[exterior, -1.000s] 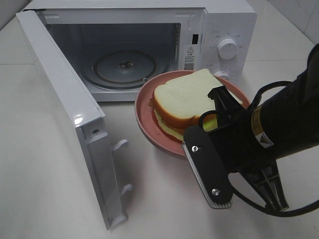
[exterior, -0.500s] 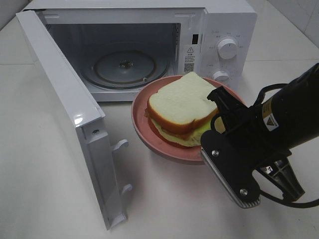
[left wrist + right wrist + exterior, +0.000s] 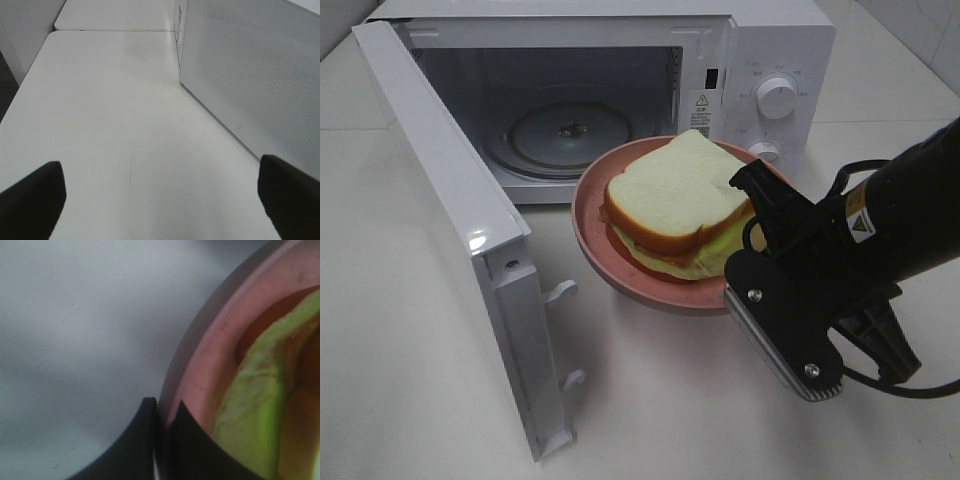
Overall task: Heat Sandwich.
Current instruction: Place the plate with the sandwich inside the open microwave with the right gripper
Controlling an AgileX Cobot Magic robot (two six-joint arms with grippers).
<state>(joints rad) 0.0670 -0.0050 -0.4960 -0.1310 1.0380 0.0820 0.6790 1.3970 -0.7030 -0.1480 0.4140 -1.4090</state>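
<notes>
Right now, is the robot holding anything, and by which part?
The right hand grips the pink plate by its rim, sandwich on top. The left hand holds nothing.

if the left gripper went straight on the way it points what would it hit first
Nothing, as far as shown: the left gripper faces only table; the microwave door runs alongside, probably just clear.

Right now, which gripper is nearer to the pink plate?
Right. The right gripper is shut on the plate's rim; the left gripper is open above the table, with the plate not in its view.
</notes>
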